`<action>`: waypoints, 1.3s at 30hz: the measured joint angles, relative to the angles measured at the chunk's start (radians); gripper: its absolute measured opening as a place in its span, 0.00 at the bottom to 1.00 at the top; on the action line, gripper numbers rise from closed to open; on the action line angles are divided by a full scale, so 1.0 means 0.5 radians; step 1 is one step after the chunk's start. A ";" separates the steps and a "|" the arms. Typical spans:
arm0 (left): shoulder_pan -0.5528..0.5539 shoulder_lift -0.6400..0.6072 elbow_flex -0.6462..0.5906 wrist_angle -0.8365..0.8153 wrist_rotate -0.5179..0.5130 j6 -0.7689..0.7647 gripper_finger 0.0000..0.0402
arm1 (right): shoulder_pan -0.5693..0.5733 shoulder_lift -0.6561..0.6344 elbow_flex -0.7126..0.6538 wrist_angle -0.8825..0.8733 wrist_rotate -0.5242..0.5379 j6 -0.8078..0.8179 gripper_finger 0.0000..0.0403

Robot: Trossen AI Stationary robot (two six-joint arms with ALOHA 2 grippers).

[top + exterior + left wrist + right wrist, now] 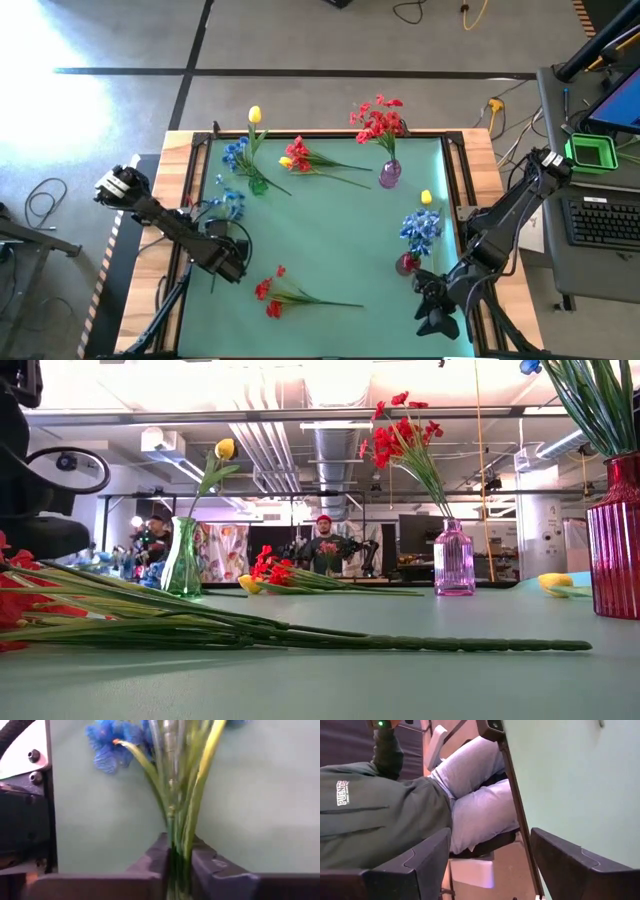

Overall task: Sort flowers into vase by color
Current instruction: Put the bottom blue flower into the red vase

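A spray of blue flowers (228, 205) lies near the mat's left edge, and my left gripper (222, 256) is shut on its green stems. A green vase (258, 185) holds a yellow flower. Red flowers (378, 120) stand in a purple vase (390, 176), and blue flowers (420, 228) in a red vase (407, 263). Red and yellow flowers (298, 157) lie at the far middle. A red flower (272, 291) lies near the front. My right gripper (436, 312) hangs open by the near right corner, holding nothing. My left gripper pinches the bundle of thin green stems (178, 851) of the blue spray between its two fingers (152, 862), well below the blossoms (107, 746). The fingers come steeply from above and lie across the stems. The blossom end stretches away over the mat.
A loose yellow flower head (427, 198) lies by the red vase. Long stems of the red flower (330, 641) stretch across the near mat. A seated person (380, 815) shows beyond the table's edge. Black rails (195, 190) border the mat.
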 joint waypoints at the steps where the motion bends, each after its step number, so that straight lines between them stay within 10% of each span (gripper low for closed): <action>1: 0.000 -0.001 0.015 -0.005 0.022 0.016 0.02 | -0.002 0.000 0.000 0.022 0.000 -0.025 0.66; 12: -0.004 -0.089 0.352 -0.071 0.061 0.493 0.00 | -0.018 0.000 0.000 0.366 -0.002 -0.270 0.64; 19: -0.088 -0.165 0.822 -0.051 -0.437 1.035 0.00 | -0.018 0.001 -0.001 0.587 0.002 -0.411 0.65; 28: -0.133 -0.169 1.367 0.439 -1.037 2.437 0.00 | -0.062 0.001 0.000 1.002 0.130 -0.798 0.62; 39: -0.046 -0.170 1.343 1.844 -0.723 4.171 0.00 | -0.043 0.254 0.478 0.890 0.284 -1.432 0.61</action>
